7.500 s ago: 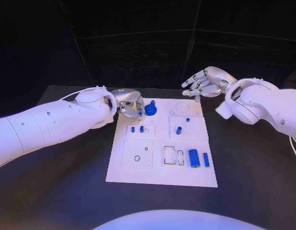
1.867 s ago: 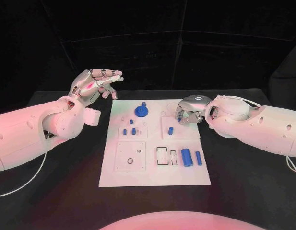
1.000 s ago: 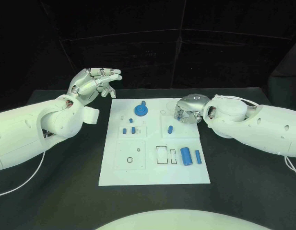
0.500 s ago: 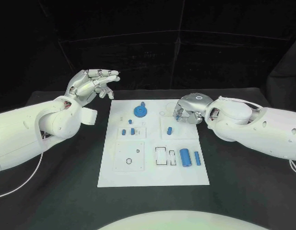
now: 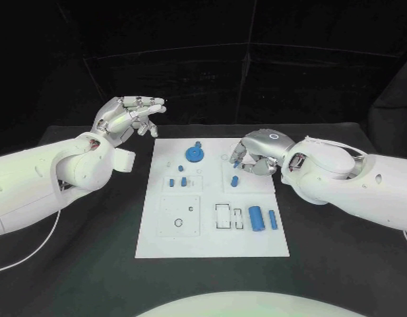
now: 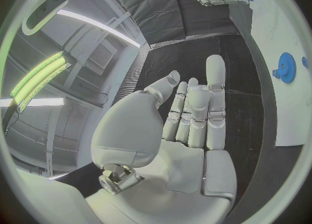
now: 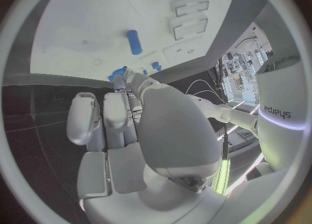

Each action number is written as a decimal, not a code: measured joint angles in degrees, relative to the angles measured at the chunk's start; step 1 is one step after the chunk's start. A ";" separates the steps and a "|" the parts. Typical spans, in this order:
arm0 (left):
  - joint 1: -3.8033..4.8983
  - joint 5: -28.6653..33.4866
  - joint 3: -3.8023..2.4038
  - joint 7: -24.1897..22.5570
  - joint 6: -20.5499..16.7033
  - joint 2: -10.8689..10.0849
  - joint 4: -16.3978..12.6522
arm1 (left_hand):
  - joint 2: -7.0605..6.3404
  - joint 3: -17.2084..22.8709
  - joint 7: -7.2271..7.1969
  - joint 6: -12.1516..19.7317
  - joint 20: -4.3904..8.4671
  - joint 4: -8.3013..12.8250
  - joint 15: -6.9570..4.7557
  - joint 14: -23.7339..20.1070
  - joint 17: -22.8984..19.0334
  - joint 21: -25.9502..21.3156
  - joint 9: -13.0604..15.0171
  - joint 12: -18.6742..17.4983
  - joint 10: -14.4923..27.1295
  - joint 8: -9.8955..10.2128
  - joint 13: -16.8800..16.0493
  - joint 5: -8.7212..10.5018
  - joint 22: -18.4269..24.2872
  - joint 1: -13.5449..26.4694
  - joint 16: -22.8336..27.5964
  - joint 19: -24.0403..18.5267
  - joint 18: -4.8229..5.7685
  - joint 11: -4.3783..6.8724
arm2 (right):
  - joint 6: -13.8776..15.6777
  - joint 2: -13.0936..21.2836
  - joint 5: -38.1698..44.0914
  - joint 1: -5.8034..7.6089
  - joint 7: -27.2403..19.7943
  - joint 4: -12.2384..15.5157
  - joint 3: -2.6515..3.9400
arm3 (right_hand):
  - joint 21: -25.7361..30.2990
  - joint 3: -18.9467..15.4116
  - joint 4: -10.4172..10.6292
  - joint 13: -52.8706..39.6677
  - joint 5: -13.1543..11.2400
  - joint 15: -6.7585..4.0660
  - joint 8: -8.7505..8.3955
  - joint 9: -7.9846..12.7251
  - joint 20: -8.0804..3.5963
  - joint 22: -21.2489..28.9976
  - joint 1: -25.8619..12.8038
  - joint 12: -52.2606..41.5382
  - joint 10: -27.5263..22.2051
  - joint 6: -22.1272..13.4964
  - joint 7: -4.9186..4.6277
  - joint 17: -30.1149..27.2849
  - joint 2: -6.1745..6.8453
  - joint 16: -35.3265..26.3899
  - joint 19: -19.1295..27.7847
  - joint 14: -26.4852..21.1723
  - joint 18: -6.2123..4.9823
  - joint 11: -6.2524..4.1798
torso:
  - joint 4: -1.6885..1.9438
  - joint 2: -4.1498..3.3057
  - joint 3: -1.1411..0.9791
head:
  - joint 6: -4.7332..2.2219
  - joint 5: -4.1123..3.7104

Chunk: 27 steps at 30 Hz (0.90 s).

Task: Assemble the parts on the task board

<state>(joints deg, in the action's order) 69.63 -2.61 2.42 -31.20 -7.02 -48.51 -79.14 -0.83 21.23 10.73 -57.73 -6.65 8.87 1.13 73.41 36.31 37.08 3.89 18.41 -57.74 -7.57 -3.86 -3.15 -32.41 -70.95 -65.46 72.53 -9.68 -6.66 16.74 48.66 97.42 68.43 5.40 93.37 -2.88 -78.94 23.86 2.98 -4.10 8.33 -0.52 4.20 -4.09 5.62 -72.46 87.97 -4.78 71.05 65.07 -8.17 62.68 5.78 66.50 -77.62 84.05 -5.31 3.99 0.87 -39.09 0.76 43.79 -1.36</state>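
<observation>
Seating the small blue peg (image 5: 235,164) squarely calls for lowering it upright over its hole in the plate at the near left of the task board (image 5: 213,244); the right hand (image 5: 256,153) pinches it at the far right, while the left hand (image 5: 127,117) hangs spread and empty, off the board's far-left corner. No writing reads on board or parts.

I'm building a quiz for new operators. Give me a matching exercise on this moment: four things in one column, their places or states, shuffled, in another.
1. left hand
2. right hand
3. blue round part
4. large blue cylinder

a. lying near the task board's near right corner
b. raised beyond the board's far left corner, holding nothing
c. lowered over the board's far right part
d. on the board's far middle

1-b, 2-c, 3-d, 4-a
</observation>
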 measured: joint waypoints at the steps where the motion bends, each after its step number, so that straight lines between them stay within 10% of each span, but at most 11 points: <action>1: 0.00 0.00 0.00 0.00 0.00 0.04 0.00 | 0.15 0.00 0.00 0.00 0.00 0.00 0.00 0.00 0.00 -0.01 0.00 0.00 0.00 0.00 0.00 0.00 0.00 -0.15 0.00 0.00 0.00 0.00 | 0.13 -0.27 -0.22 0.00 0.00 0.63 0.02 | 0.00 0.00 0.00 0.00 0.00 0.00 0.00 0.00 0.00 0.00 0.00 0.00 0.00 0.00 0.00 0.00 0.00 0.05 0.00 0.00 0.00 0.00 | 0.01 0.00 0.00 | -0.03 0.07; 12: 0.01 0.01 0.00 0.15 0.08 0.68 0.05 | 0.25 0.00 0.00 0.00 0.00 0.00 0.00 0.00 -0.15 -0.24 0.00 0.00 0.21 0.00 0.00 0.00 0.06 -0.25 0.00 0.00 0.01 0.21 | 0.41 -5.81 -1.83 -0.33 -0.21 3.30 0.07 | 0.00 0.39 -0.06 0.01 -0.01 0.00 -0.07 0.05 0.00 -0.07 -0.60 0.25 -0.01 -0.01 0.00 -0.01 0.00 0.06 0.00 0.00 0.00 0.01 | 0.05 -0.09 0.07 | 0.27 1.63; 27: 0.01 0.02 0.00 0.20 0.12 0.93 -0.14 | 0.25 0.00 0.00 0.00 0.00 0.00 0.00 0.00 -0.14 -0.24 0.00 0.24 0.20 0.00 -0.01 0.00 0.05 -0.25 0.00 0.00 0.02 0.21 | -2.30 -10.86 -0.79 -5.39 -0.20 0.58 -0.15 | 0.00 0.72 -0.07 0.00 -0.01 0.00 -0.10 0.09 0.00 -0.14 -1.28 0.24 -0.01 -0.02 0.01 -0.01 0.24 0.06 0.00 0.00 0.00 0.01 | 0.01 -0.09 0.04 | 1.43 4.06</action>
<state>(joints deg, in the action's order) 69.64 -2.59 2.42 -31.01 -6.90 -47.57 -79.28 -0.58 21.23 10.73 -57.73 -6.64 8.86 1.14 73.41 36.16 36.83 3.89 18.64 -57.53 -7.57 -3.87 -3.15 -32.36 -71.20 -65.46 72.53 -9.67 -6.45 14.43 37.80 96.63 63.05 5.20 93.95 -3.03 -78.94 24.57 2.92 -4.10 8.32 -0.52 4.10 -4.00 5.62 -72.60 86.69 -4.53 71.04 65.05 -8.16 62.67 6.02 66.56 -77.62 84.05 -5.32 4.00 0.88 -39.18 0.80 45.22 2.70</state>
